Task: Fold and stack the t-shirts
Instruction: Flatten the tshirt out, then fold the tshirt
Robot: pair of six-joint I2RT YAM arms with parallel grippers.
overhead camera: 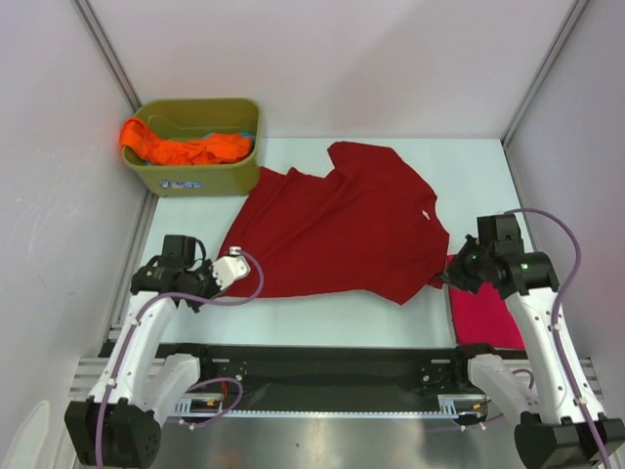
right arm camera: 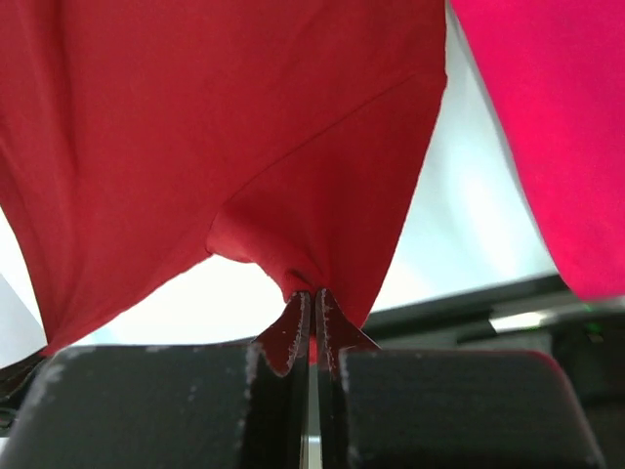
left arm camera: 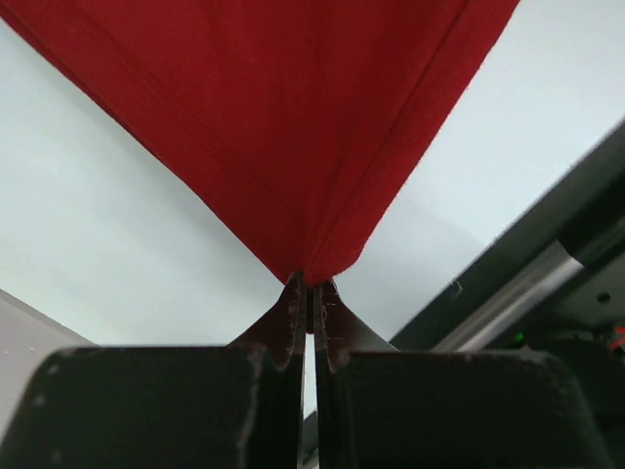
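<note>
A dark red t-shirt point(overhead camera: 337, 225) lies spread across the middle of the white table. My left gripper point(overhead camera: 230, 266) is shut on its near left corner point(left arm camera: 311, 269). My right gripper point(overhead camera: 451, 274) is shut on its near right corner point(right arm camera: 314, 278). A magenta-pink t-shirt point(overhead camera: 483, 315) lies folded at the near right, under the right arm, and shows at the right of the right wrist view point(right arm camera: 547, 127). An orange t-shirt point(overhead camera: 186, 147) is bunched in the olive-green tub point(overhead camera: 200, 179) at the far left.
Grey walls close in the table on the left, right and back. A black rail point(overhead camera: 332, 366) runs along the near edge of the table between the arm bases. Bare white table point(overhead camera: 332, 313) shows in front of the red shirt.
</note>
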